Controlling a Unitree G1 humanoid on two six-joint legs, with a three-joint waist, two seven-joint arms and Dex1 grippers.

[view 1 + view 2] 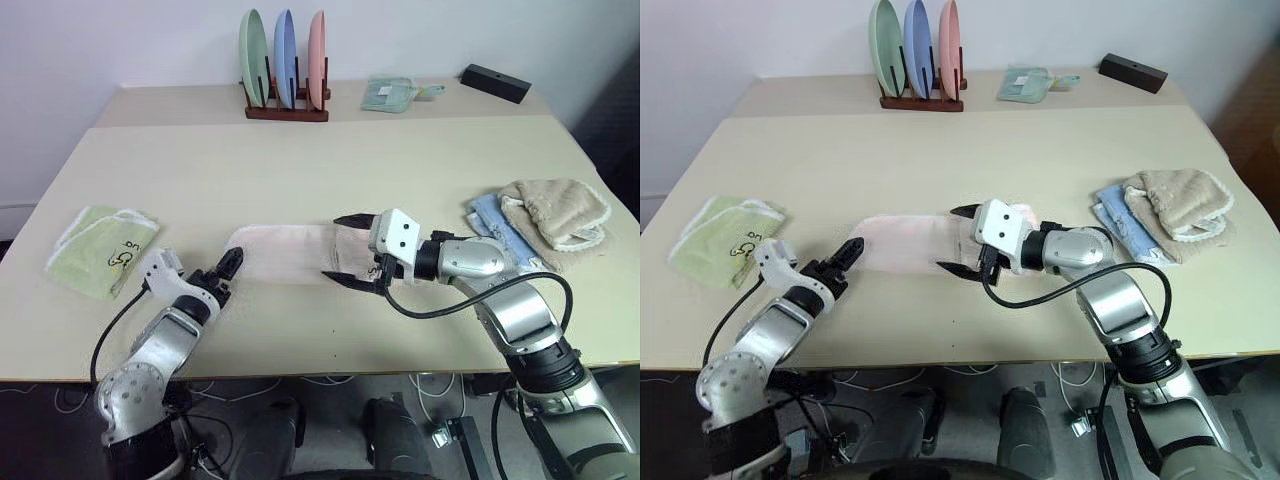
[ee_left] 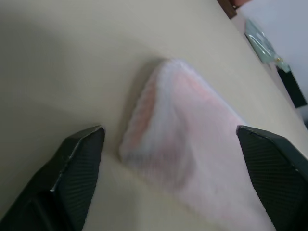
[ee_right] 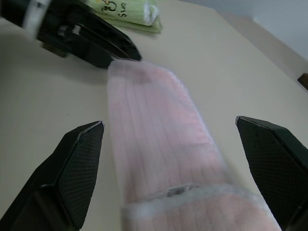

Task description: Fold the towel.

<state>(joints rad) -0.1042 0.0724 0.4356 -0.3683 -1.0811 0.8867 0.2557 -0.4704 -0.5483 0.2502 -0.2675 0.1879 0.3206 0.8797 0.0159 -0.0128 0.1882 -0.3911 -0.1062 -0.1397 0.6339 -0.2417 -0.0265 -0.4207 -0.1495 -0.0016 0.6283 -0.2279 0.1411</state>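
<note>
The pink towel (image 1: 285,253) lies folded into a narrow strip mid-desk (image 1: 300,170), free of both tools. The right tool (image 1: 352,252) gapes wide over one end; the left tool (image 1: 228,268), also spread, points at the other. A careless regrasp could drag the layers apart.

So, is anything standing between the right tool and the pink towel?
Nothing visible does. The right tool hovers open at one end of the folded towel, with no other object between them. The left tool is open at the far end.
</note>
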